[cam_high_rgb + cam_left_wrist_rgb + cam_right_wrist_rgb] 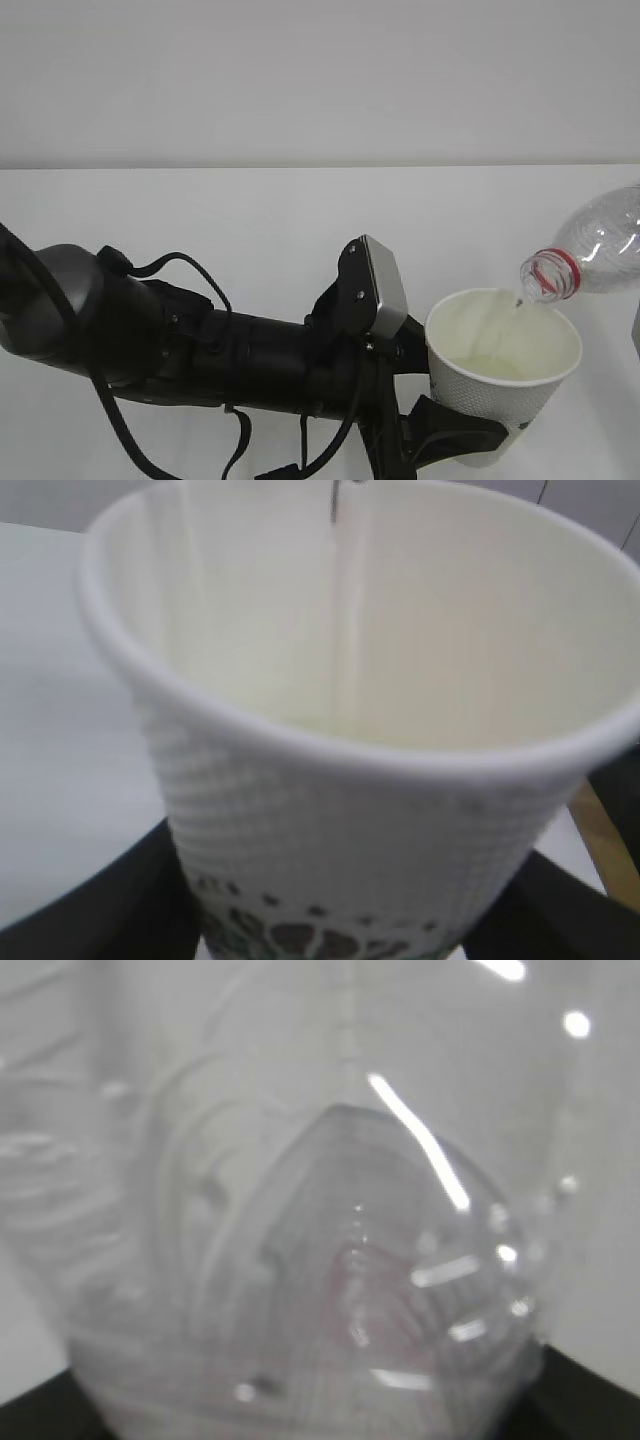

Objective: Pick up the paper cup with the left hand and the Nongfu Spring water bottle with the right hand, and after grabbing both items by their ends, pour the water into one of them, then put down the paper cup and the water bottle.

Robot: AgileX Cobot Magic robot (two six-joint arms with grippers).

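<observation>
White desk below; my left claw grips paper cup upright for catching; right claw grips tilted Nongfu Spring water bottle, pouring.

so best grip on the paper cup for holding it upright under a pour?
Low on the paper cup's dimpled wall, from the side, as the left gripper holds it. The taper keeps it from slipping down, and the rim stays clear under the tilted bottle.

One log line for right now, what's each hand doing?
left hand: holding paper cup upright | right hand: holding tilted bottle, mouth over cup rim | water: thin stream entering cup | phase: pouring
</observation>
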